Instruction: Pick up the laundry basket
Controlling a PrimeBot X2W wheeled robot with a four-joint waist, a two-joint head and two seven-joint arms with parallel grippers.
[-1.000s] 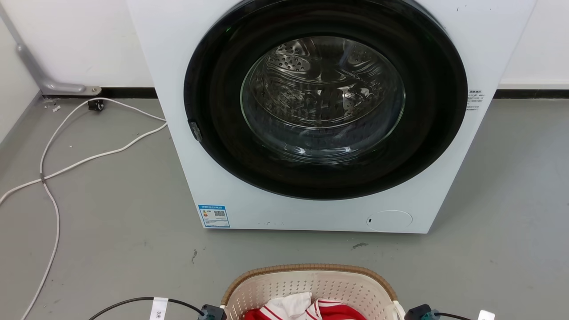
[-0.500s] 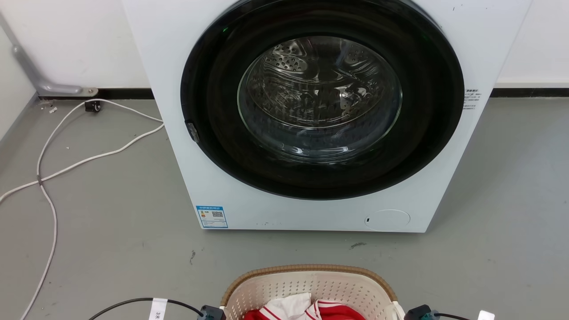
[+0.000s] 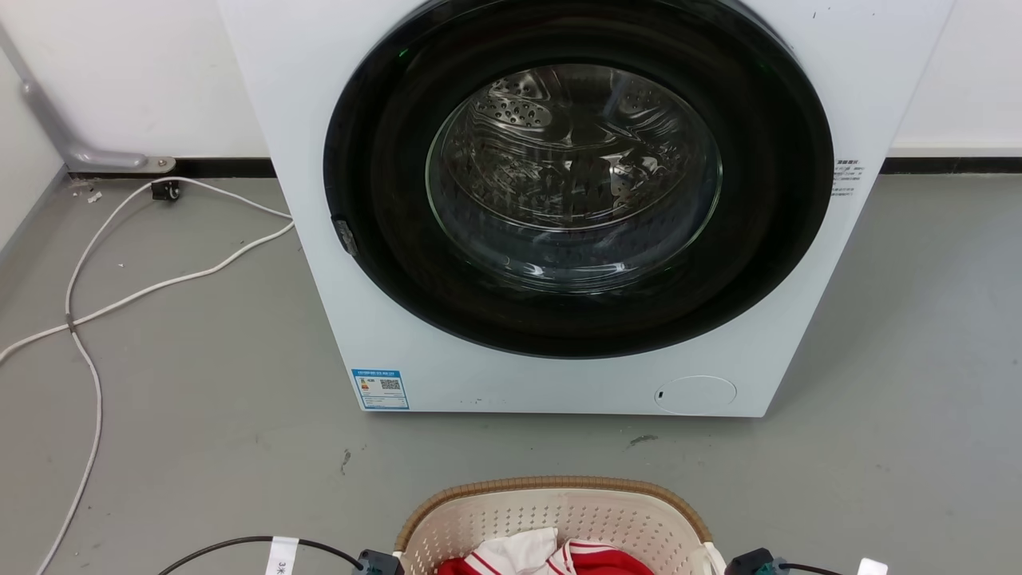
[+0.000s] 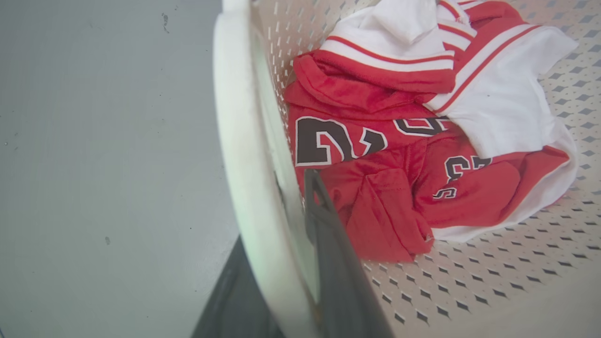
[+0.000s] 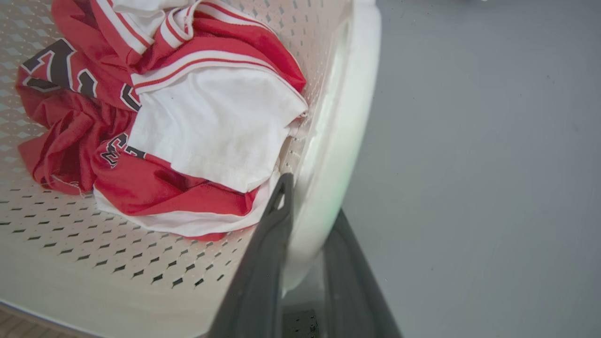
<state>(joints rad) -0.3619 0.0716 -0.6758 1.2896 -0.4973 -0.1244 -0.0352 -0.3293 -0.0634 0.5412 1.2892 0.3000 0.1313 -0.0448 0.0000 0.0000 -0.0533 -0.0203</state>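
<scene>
The laundry basket (image 3: 559,484) sits at the bottom edge of the head view. The washing machine (image 3: 551,383) is straight beyond the basket, with a strip of bare grey floor (image 3: 239,447) between them. The floor is also open left and right of the basket. White cables (image 3: 88,319) lie far to its left, and a black cable (image 3: 239,542) curves just beside its left corner.

Your left gripper (image 4: 277,211) is closed over the basket's left loop handle (image 4: 244,155), with one dark finger inside the wall and one outside. Your right gripper (image 5: 312,197) clamps the right loop handle (image 5: 342,141) in the same way.

The black cable has a white tag (image 3: 283,555) on which you can read "3" and one character. The machine's front has a blue label (image 3: 381,389) with a square code, but its print is too small to read. The jersey (image 4: 375,188) inside the basket shows dark digits with a white outline. They are folded, and I cannot read them with certainty.

The basket is cream plastic with small holes in rows, rounded corners and a brown woven-look rim. The handles are smooth and white. The jersey is red and white cloth, crumpled on the basket's bottom. The machine's door (image 3: 375,160) is a black ring around clear glass, and behind the glass is a shiny perforated drum (image 3: 575,160).
</scene>
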